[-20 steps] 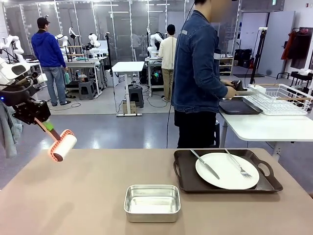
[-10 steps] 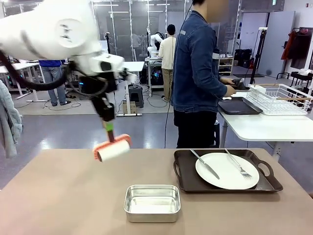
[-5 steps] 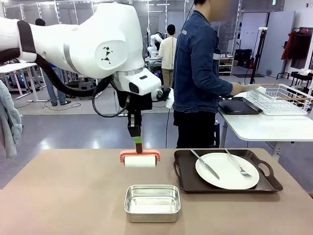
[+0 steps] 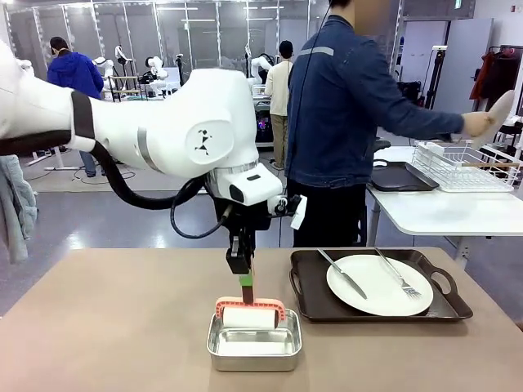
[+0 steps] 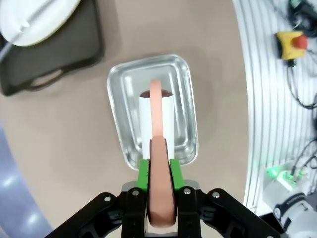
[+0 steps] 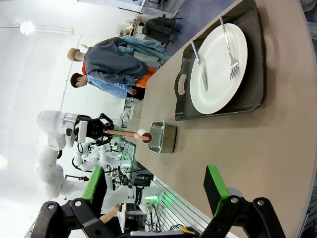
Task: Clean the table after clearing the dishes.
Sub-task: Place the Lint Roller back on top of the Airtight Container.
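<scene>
Left gripper (image 5: 159, 173) moved lint roller (image 4: 249, 318) rightward, now above pan (image 4: 253, 358)

Colours were: handle (image 5: 160, 198) between jaws coral | roll (image 4: 248, 318) white | pan (image 4: 221, 353) silver | tray (image 4: 304, 304) dark | plate (image 4: 376, 290) white | worktop (image 4: 122, 327) plain beige

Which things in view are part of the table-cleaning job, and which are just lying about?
Job: beige-brown table; round white plate with silver knife and fork on dark handled tray; white roller with coral frame, gripped by the robot's left hand; square steel pan under the roller.
Lying about: grey-blue garment at the left edge; yellow box with red button.
</scene>
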Controlling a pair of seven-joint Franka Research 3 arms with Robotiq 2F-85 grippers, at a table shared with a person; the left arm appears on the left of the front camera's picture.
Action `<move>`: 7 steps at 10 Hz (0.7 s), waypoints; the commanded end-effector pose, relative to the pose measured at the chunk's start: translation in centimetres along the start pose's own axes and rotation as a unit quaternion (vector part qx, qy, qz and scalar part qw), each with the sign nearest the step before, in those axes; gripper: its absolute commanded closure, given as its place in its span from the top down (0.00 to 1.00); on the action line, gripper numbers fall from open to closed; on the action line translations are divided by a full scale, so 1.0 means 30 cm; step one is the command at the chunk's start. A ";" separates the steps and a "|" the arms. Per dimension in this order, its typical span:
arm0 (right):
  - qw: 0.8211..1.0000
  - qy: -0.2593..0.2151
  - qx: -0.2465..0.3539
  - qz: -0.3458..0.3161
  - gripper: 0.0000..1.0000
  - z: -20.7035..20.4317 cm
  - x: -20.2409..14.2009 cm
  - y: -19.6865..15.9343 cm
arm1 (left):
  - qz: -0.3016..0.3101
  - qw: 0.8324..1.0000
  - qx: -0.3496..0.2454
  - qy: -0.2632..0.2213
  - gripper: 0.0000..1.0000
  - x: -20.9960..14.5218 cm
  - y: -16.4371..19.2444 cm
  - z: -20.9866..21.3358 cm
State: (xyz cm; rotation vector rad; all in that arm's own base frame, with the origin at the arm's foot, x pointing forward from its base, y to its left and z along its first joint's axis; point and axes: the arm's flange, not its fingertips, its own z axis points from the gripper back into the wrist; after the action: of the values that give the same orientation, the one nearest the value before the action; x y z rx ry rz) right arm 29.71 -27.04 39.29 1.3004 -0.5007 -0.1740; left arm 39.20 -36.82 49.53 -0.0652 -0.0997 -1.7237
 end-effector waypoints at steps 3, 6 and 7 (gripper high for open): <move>1.000 -0.001 0.001 0.000 1.00 0.002 -0.004 0.010 | 0.048 0.997 -0.057 -0.014 0.21 -0.032 0.099 -0.079; 1.000 -0.001 0.001 0.000 1.00 0.002 -0.004 0.010 | 0.076 0.991 -0.109 -0.014 0.21 -0.057 0.222 -0.152; 1.000 -0.001 0.001 0.000 1.00 0.002 -0.004 0.010 | 0.082 0.989 -0.126 -0.013 0.21 -0.058 0.254 -0.169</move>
State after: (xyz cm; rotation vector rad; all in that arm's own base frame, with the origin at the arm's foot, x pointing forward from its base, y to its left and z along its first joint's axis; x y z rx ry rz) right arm 29.71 -27.04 39.29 1.3004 -0.5007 -0.1741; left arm 46.28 -35.92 43.90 -0.2200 0.0528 -1.5934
